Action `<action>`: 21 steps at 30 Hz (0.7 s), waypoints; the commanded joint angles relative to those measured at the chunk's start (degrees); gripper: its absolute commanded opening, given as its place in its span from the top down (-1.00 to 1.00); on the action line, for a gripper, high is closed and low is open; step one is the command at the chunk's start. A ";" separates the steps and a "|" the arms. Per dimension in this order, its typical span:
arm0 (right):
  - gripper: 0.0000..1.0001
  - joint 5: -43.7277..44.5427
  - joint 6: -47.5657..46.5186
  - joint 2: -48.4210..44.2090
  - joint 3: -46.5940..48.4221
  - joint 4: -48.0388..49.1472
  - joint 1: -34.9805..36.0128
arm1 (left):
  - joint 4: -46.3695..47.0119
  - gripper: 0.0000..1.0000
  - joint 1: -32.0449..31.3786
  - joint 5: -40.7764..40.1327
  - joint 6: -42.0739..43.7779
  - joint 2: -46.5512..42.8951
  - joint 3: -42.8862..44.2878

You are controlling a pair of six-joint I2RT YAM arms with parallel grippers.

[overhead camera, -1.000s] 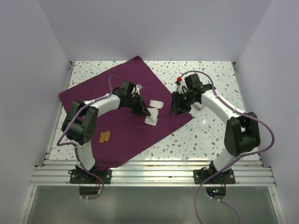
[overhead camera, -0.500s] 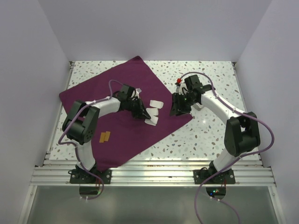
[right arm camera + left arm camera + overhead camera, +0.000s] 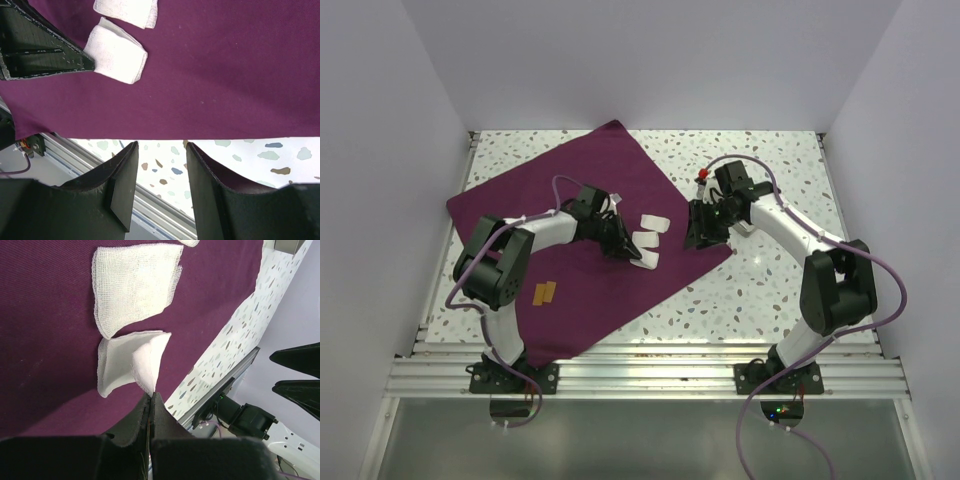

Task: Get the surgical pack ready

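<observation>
1. In the top external view, the surgical pack [image 3: 605,165] is lying spread flat as a large purple sheet, turned like a diamond across the left and centre of the speckled table [image 3: 770,160].
2. The left arm is stretching from the lower left toward the centre, elbow bent and forearm low over the cloth. The left gripper [image 3: 632,254] is meeting a folded gauze pad [image 3: 647,261]. A flat gauze pad [image 3: 645,240] is lying just above it in the frame.
3. The right arm is arching from the lower right up and back toward the centre. The right gripper [image 3: 698,236] is pointing down over the cloth's right-hand edge.
4. In the left wrist view, the left gripper [image 3: 150,401] is rising from the bottom centre, its fingers pressed together and pinching the raised corner of the folded gauze pad [image 3: 120,365]. The flat gauze pad [image 3: 135,285] is resting at the upper centre on the surgical pack [image 3: 45,340]. The right gripper [image 3: 273,371] is showing at the right edge, its dark fingers apart.
5. In the right wrist view, the right gripper [image 3: 161,146] is hanging over the border between the surgical pack [image 3: 225,65] and the table [image 3: 260,155], its fingers spread moderately with nothing between them.
6. At the upper left, the left gripper [image 3: 90,62] is touching the folded gauze pad [image 3: 116,54].
</observation>
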 commanded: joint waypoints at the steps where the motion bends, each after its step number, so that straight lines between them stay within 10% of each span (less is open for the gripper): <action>1: 0.06 -0.97 -0.04 -1.51 -0.14 0.94 0.22 | 0.61 1.00 0.38 -0.50 1.83 -0.32 1.46; 21: 0.06 -1.15 -0.31 -1.07 -0.58 1.20 0.13 | -1.76 1.00 1.09 -1.29 3.94 2.05 2.08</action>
